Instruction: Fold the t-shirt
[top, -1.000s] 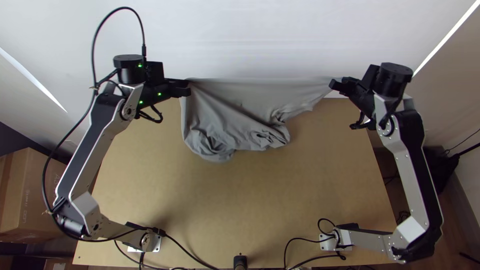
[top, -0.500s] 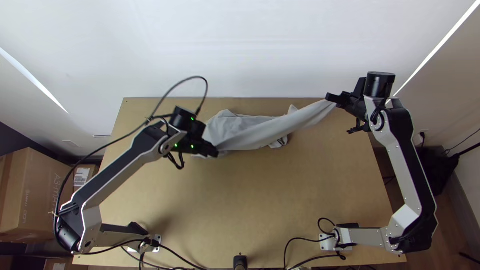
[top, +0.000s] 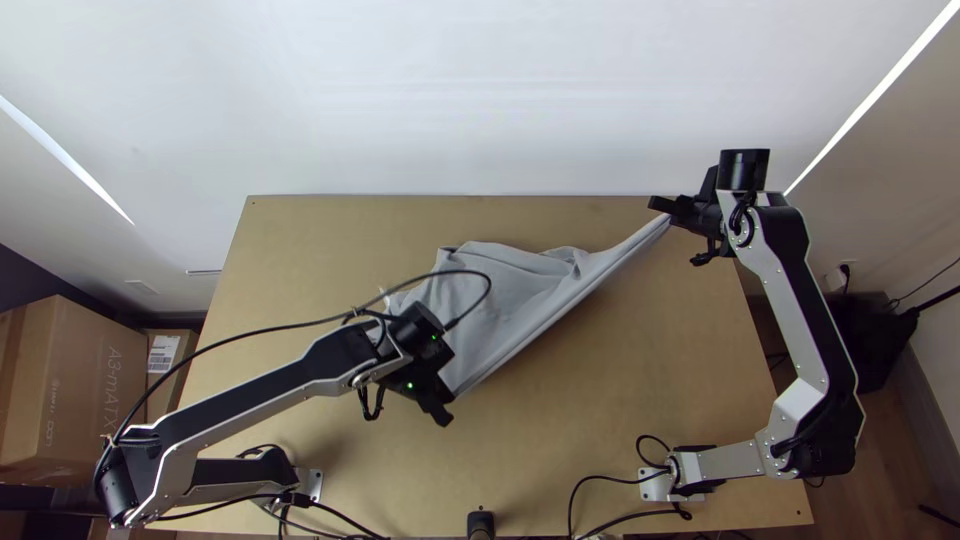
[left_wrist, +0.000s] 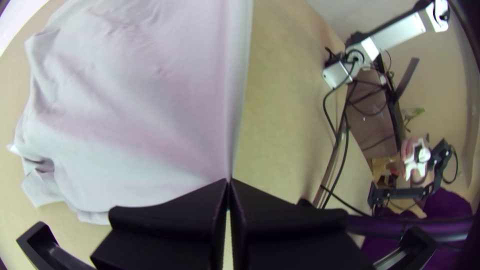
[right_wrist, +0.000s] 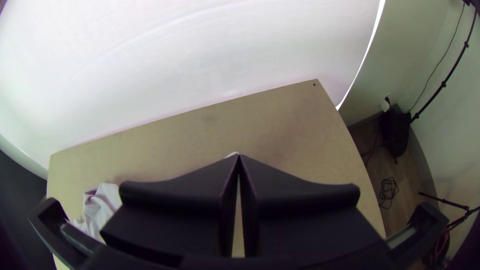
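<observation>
The light grey t-shirt (top: 505, 295) lies partly on the table, with one edge drawn taut diagonally between the two grippers. At its near end my left gripper (top: 440, 405) is low over the table, and in the left wrist view the left gripper (left_wrist: 229, 185) is shut on the edge of the shirt (left_wrist: 150, 100). My right gripper (top: 668, 208) holds the other end near the table's far right part. In the right wrist view the right gripper (right_wrist: 239, 162) is shut on a bit of cloth, and a crumpled part of the shirt (right_wrist: 100, 205) lies to the left of it.
The wooden table (top: 620, 400) is bare along its near and right parts. A white wall (top: 480, 90) rises behind the far edge. Cardboard boxes (top: 65, 390) stand left of the table. A black cable (top: 250, 333) loops above the left arm, and more cables lie at the near edge.
My left gripper has swung from the far left toward the near middle, pulling the shirt's edge with it. The right gripper has moved slightly nearer. The cloth, once hanging between both, now lies partly on the table.
</observation>
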